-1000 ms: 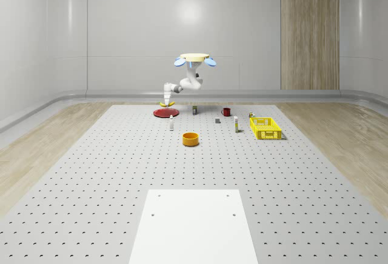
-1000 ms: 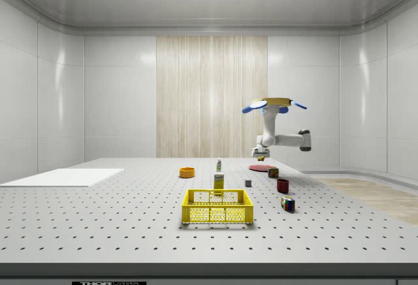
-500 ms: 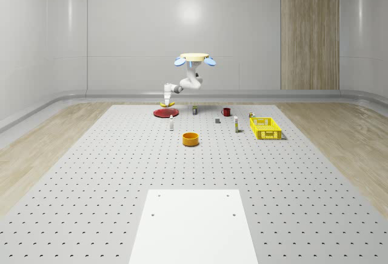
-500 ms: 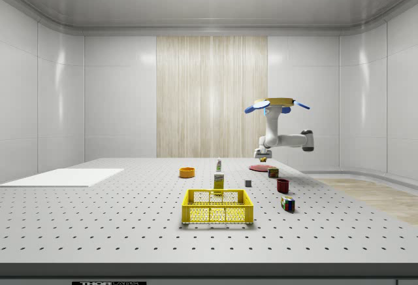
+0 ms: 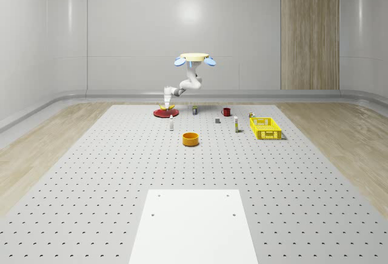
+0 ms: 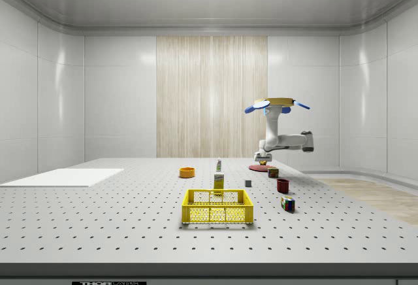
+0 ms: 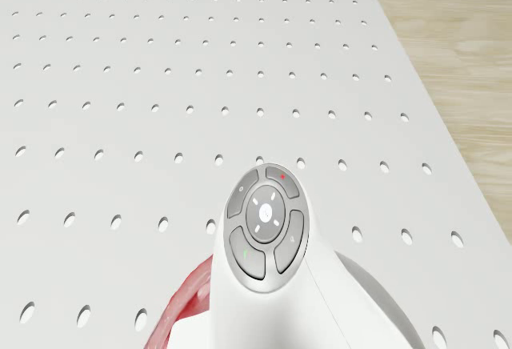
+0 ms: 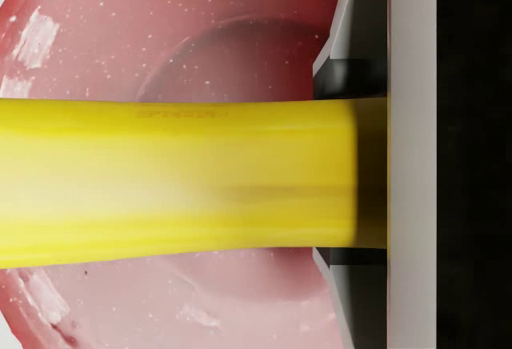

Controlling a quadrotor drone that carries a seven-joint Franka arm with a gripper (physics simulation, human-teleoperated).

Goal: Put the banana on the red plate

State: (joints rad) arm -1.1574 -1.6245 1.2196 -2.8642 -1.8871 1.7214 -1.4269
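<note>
1. The drone (image 5: 194,58) hovered beside the red plate (image 5: 165,113); a small bottle (image 5: 171,124) and orange bowl (image 5: 191,138) stood nearer on the counter (image 5: 121,173).
2. In the wrist view, the hand (image 8: 352,173) pinched the banana (image 8: 176,181) just over the plate.

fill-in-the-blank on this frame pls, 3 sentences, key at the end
1. The gripper holds a ____ over the plate.
2. The plate under the gripper is ____ in colour.
3. The drone hovers above the table, and nearest the side view's camera stands a yellow ____.

Missing words: banana; red; basket
</note>
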